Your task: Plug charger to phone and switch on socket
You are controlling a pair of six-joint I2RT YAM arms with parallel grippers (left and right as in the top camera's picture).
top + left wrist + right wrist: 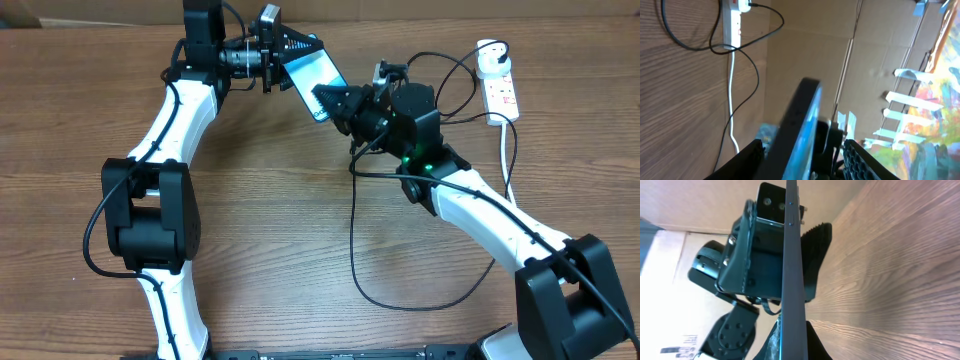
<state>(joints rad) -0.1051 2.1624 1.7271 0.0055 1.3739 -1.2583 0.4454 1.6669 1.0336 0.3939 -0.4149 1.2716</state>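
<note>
Overhead: one phone [308, 68], one socket [501, 88].

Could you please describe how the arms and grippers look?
The left arm and right arm have white links, bulky black joint housings, black cables alongside. The left gripper and right gripper are black; a green light glows by the right wrist.

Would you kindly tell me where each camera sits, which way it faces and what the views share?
Overhead: fixed above the table, looking down; left arm and right arm show, right gripper holding the phone, left gripper at its upper end.
Left wrist: on the left arm, looking past its fingers and the edge-on phone toward the socket.
Right wrist: on the right arm, facing the phone's thin edge and the left gripper behind.
Shared: the phone shows in all three.
</note>
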